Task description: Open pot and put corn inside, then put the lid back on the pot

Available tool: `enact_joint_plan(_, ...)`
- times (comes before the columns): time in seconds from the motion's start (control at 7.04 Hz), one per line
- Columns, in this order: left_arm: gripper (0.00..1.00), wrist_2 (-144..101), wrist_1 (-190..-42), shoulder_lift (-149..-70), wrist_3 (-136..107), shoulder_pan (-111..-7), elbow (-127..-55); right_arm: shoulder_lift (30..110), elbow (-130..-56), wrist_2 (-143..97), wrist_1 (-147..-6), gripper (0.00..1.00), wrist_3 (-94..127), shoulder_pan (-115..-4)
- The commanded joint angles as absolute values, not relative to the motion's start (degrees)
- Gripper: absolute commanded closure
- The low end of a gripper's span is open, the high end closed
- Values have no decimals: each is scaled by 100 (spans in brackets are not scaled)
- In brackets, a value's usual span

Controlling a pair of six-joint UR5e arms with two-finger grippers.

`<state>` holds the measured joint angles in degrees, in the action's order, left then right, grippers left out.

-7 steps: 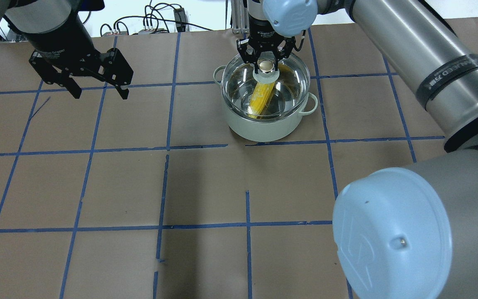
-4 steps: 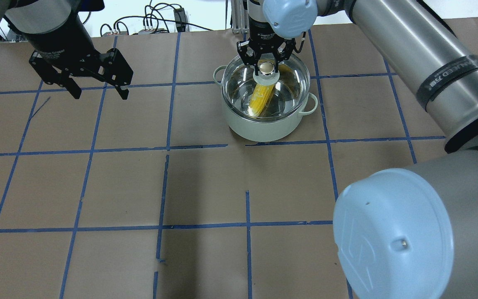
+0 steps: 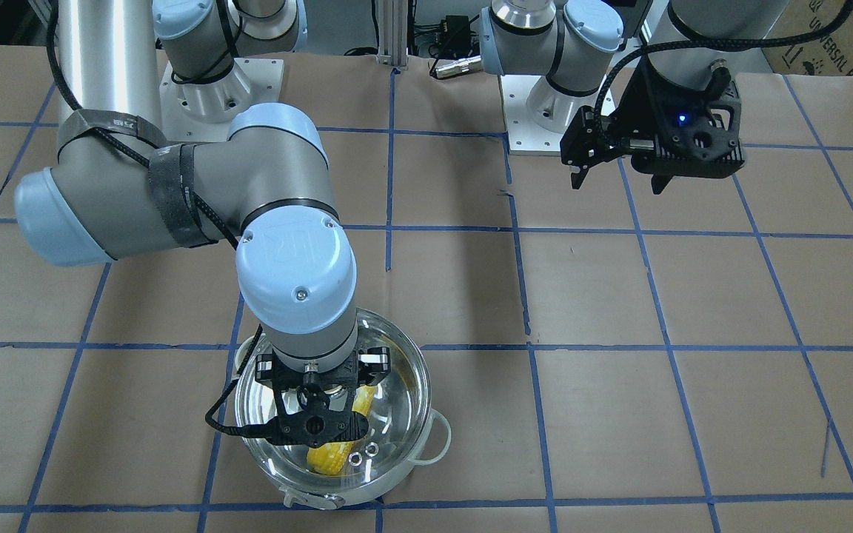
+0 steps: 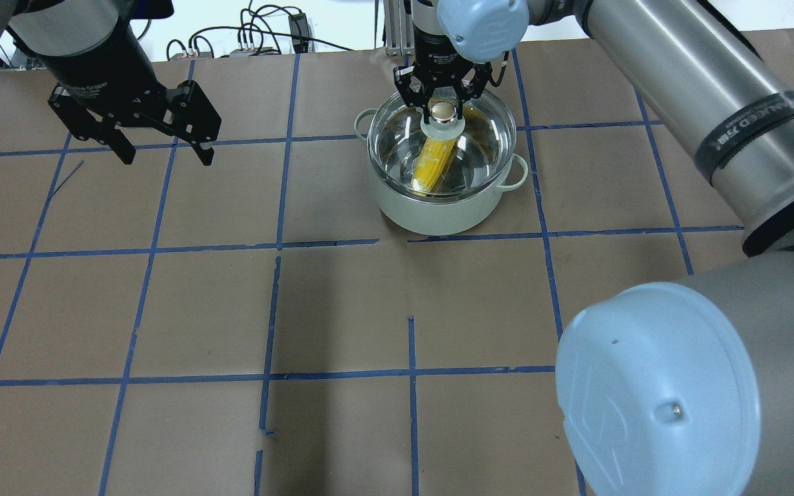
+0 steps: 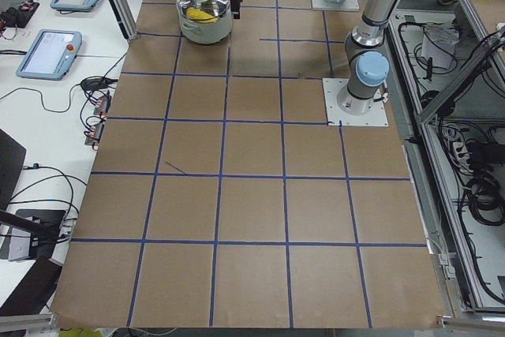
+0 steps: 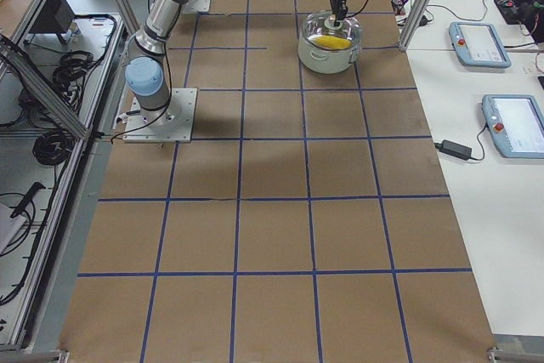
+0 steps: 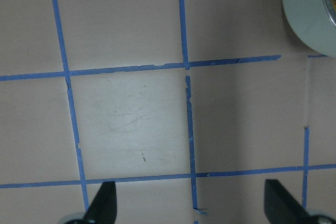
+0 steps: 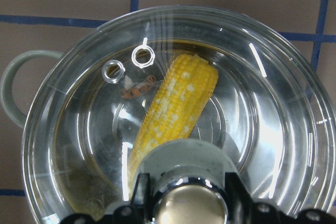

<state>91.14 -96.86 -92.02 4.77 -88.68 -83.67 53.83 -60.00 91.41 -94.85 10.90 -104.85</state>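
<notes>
Two grippers hung over the table [image 4: 342, 310], well apart from each other. We saw the right gripper [image 4: 443, 116] pointing straight down over the pot [image 4: 431, 213], which stood on the far side of the table from the robot, with one pale loop handle [image 4: 520, 172] turned toward the near right. The lid [image 4: 490, 134] sat on the pot's rim, level as far as we could judge. Through its glass we made out the corn [image 4: 433, 164] lying inside the pot, slanted across the bottom. The jaws stood on either side of the knob [image 4: 443, 109], and in the right wrist view they looked close against it. Whether they pressed on it or only flanked it we could not tell. Two small vent rings [image 8: 143, 55] showed in the glass just beside the cob's thicker end.

We found the left gripper [image 4: 166, 155] held above the table well to the left of the pot. Its jaws were spread wide and held nothing. Its wrist view showed brown paper crossed by blue tape lines [image 7: 186, 119], with a slice of the pot's wall in the upper right corner.
</notes>
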Motion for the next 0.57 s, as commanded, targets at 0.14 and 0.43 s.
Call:
enact_joint_plan(0.14,0,9114,-9686,-9202,475,-8868,-8367,5423,-6082,9141,-9492,96,1081,-10485)
enact_joint_plan(0.43,0,9114,-9686,-9202,475,-8868,-8367,5423,-6143,9132,-9492,96,1090,-10485)
